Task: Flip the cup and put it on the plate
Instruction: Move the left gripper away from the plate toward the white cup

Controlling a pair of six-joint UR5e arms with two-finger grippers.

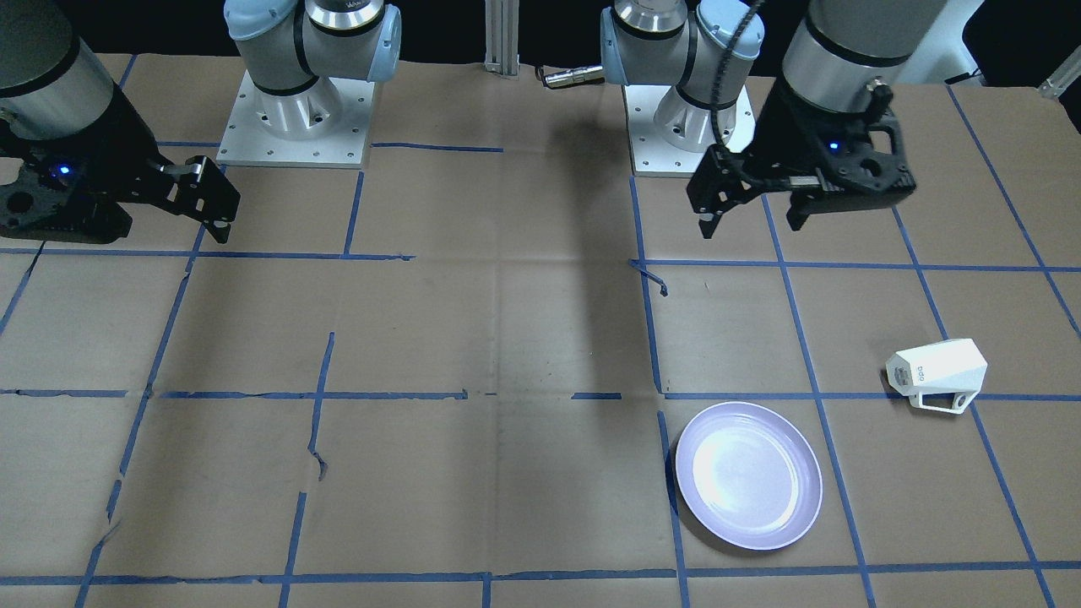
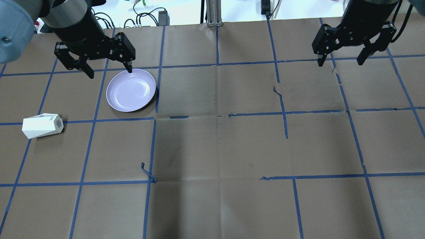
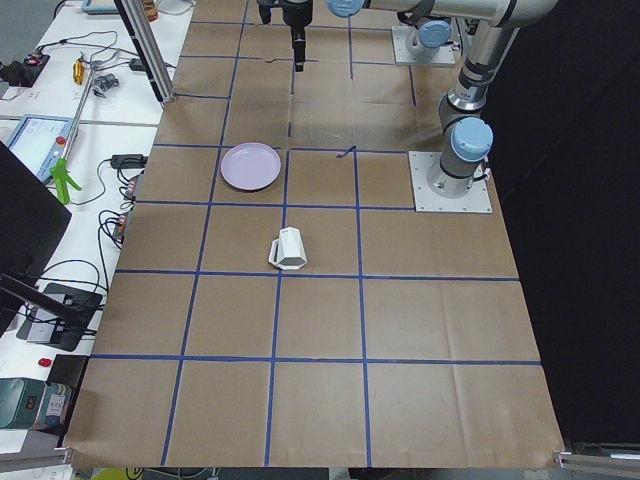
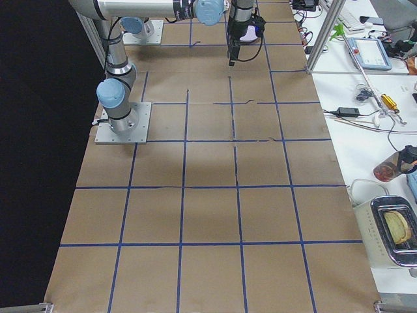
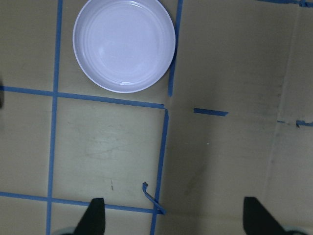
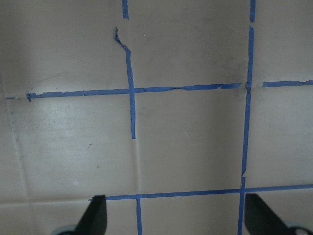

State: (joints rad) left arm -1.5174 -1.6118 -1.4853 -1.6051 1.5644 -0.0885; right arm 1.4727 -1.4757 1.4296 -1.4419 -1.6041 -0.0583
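Your cup (image 2: 41, 125) lies on its side on the worktop (image 2: 215, 149), far out on the robot's left. Its wide mouth faces the table's end, its narrow base points inward, and the handle sticks out toward the operators' side. The plate (image 2: 130, 90) sits well apart from it, further in and bare. The left gripper (image 2: 109, 71) hangs released above bare table on the robot's side of the plate, nothing between its jaws. The right gripper (image 2: 340, 62) hovers spread and empty, too far away to help. Use the left arm, since the reach to the cup is what comes first. Bring it over the cup and turn the wrist so the jaws cross the tapering body rather than the handle. Close nearer the wide end, where the flat faces should give better purchase. I'd expect light plastic to skate, so descend squarely.
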